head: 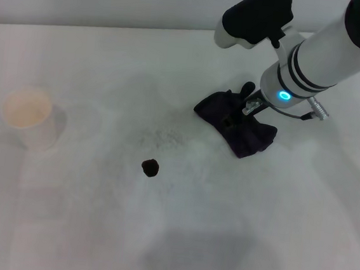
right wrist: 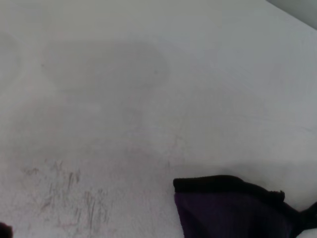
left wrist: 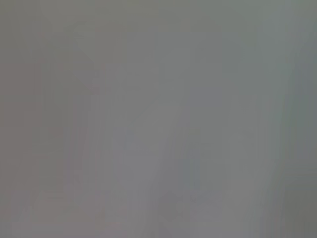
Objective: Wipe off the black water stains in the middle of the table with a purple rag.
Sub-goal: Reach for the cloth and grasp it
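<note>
The worktop [head: 82, 228] looks matt white, faintly smudged grey near the frame's middle. The purple rag [head: 235, 122], right of centre, is soft, folded dark cloth. The black water stains [head: 150, 166] form one small dark blob. At upper right, the arm's shell [head: 329, 47] looks smooth, glossy white plastic

Bare table [head: 272, 233] between purple rag [head: 235, 122] and black water stains [head: 150, 166], cup [head: 30, 118] well left.
</note>
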